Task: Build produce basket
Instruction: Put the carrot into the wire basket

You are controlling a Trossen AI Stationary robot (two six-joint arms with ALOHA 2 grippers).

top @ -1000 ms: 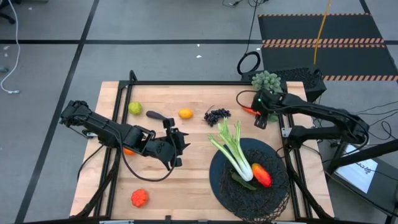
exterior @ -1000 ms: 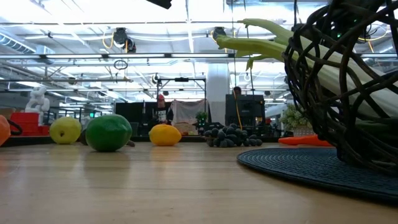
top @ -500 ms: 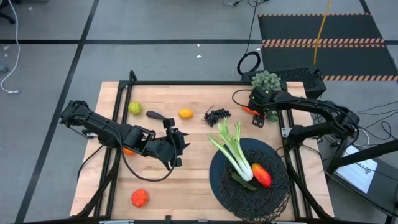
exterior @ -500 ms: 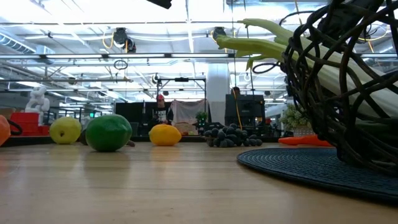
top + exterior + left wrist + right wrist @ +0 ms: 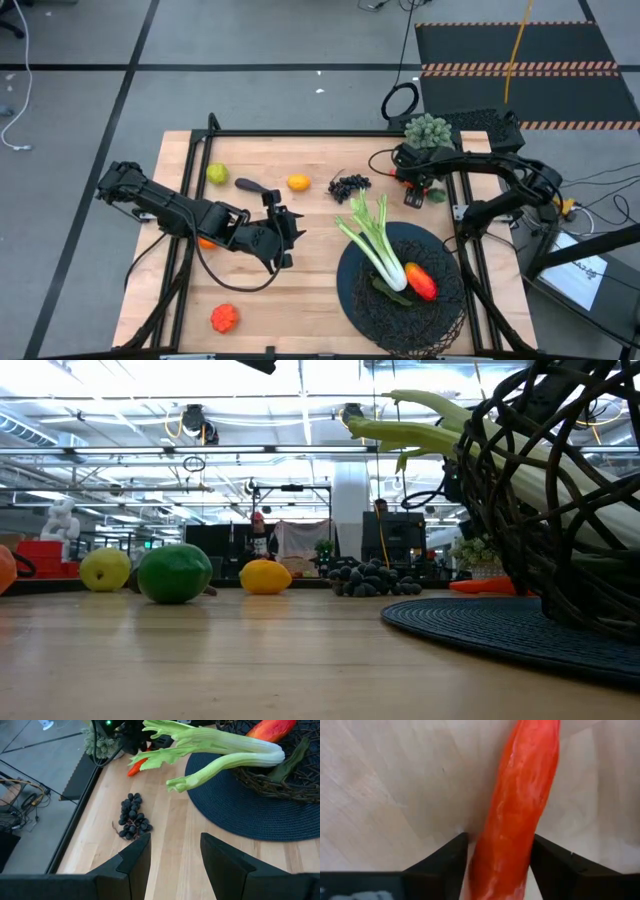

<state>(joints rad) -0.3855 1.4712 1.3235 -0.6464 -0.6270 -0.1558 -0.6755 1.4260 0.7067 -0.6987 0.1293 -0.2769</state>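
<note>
Right gripper (image 5: 498,862) is down over the carrot (image 5: 517,805), its 2 fingers spread with the carrot lying between them on the wood, just behind the basket (image 5: 352,285). Can't tell if they're touching it yet. Left gripper (image 5: 175,857) sits open and empty, well left of the basket.

Inside the basket (image 5: 352,290) are three things: one celery stalk (image 5: 376,246), one mango and one long dark green vegetable. Outside the basket lie one carrot (image 5: 516,805), one bunch of grapes (image 5: 349,185), one lemon (image 5: 298,182), one lime (image 5: 217,174).
</note>
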